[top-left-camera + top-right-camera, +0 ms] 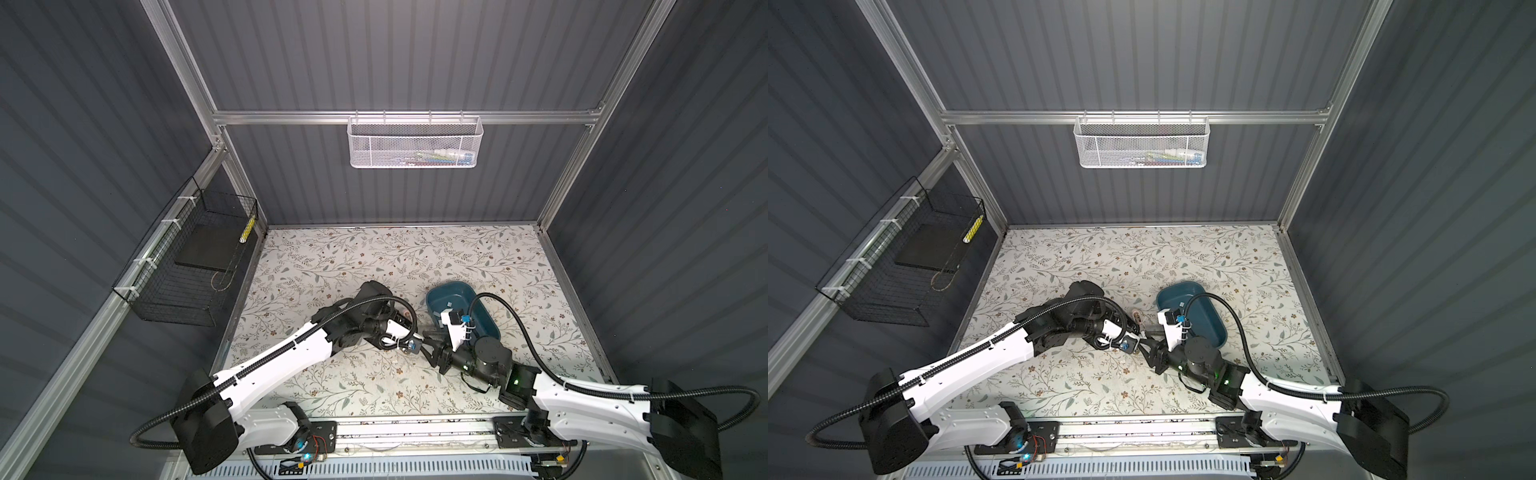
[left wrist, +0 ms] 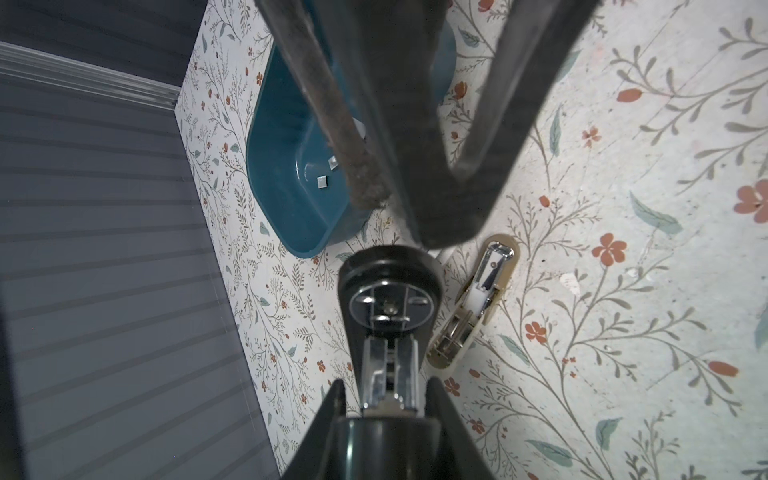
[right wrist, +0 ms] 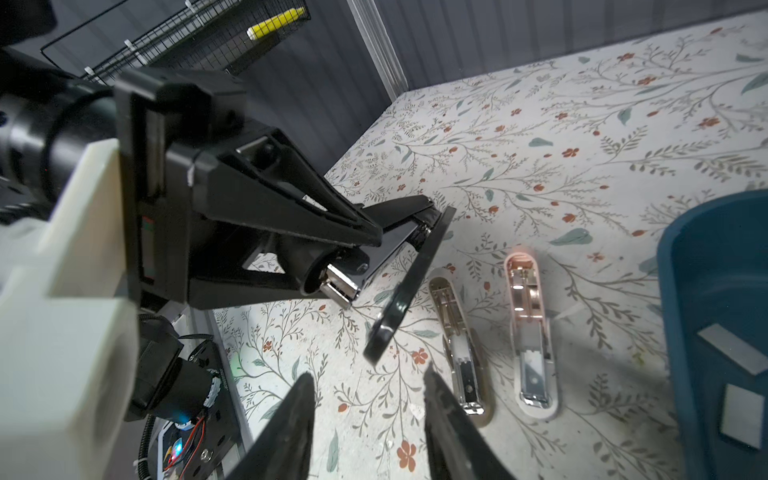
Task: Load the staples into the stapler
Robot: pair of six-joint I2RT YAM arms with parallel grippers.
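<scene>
You've got a glossy black plastic stapler [image 2: 390,266] with shiny chrome metal inside, dull silver metal staples [image 2: 322,182] in a glossy teal plastic tub [image 2: 286,216], all on your matt floral tabletop [image 2: 623,332]

The floral-patterned worktop [image 1: 374,257] fills the lower middle of both top views. A teal tub [image 1: 440,299] stands on it, right of centre. Just left of the tub, a beige stapler [image 3: 459,353] and a pink stapler [image 3: 530,328] lie opened flat, side by side.
</scene>
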